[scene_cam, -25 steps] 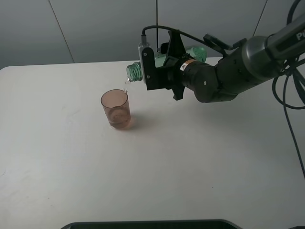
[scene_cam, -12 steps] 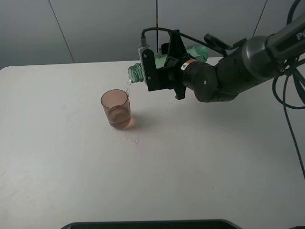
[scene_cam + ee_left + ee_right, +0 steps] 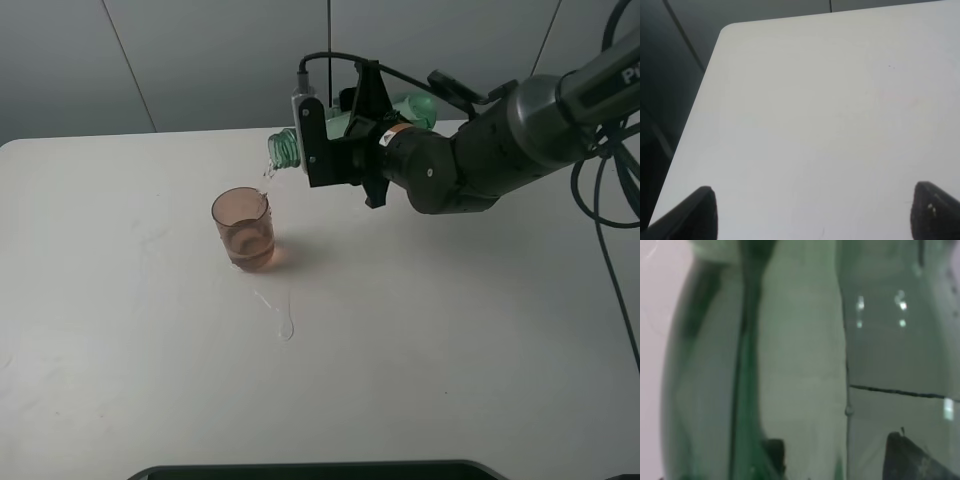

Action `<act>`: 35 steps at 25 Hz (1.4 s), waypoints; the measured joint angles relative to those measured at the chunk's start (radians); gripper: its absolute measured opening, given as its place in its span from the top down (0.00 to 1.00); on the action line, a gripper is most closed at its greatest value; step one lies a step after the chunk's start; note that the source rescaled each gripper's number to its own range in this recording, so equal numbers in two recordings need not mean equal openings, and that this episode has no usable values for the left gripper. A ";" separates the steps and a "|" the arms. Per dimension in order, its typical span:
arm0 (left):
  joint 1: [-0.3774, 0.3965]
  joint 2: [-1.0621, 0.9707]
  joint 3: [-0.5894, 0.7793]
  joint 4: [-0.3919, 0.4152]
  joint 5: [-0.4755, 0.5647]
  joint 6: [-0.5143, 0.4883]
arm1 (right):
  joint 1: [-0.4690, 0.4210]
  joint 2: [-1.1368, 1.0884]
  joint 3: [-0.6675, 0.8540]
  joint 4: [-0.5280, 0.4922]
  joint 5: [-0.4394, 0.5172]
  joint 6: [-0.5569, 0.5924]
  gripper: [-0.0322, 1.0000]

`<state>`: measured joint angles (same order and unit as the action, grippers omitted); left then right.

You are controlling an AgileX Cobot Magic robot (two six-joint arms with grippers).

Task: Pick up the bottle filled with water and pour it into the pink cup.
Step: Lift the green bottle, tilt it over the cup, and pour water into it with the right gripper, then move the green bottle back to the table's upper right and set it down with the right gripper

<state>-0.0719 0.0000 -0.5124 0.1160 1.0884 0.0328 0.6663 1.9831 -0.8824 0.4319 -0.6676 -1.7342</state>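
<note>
Green bottle (image 3: 284, 150), clamped in my right gripper (image 3: 330, 140), lies near-level — mouth barely over the arm-side rim of the pink cup (image 3: 243, 228); left gripper (image 3: 820, 215) gapes empty.

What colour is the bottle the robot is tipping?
The bottle is see-through green, seen best in the exterior high view.

The arm (image 3: 490, 150) is dark grey, its pincer (image 3: 310, 130) and cables (image 3: 330, 55) black.
</note>
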 joint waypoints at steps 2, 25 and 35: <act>0.000 0.000 0.000 0.000 0.000 0.000 | 0.000 0.000 0.000 -0.007 -0.002 0.068 0.94; 0.000 0.000 0.000 0.000 0.000 0.000 | -0.068 -0.136 -0.033 0.153 -0.028 0.957 0.94; 0.000 0.000 0.000 0.000 0.000 0.000 | -0.343 -0.174 -0.035 0.120 0.077 1.384 0.94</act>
<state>-0.0719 0.0000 -0.5124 0.1160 1.0884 0.0328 0.3230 1.8087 -0.9178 0.5515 -0.5906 -0.3498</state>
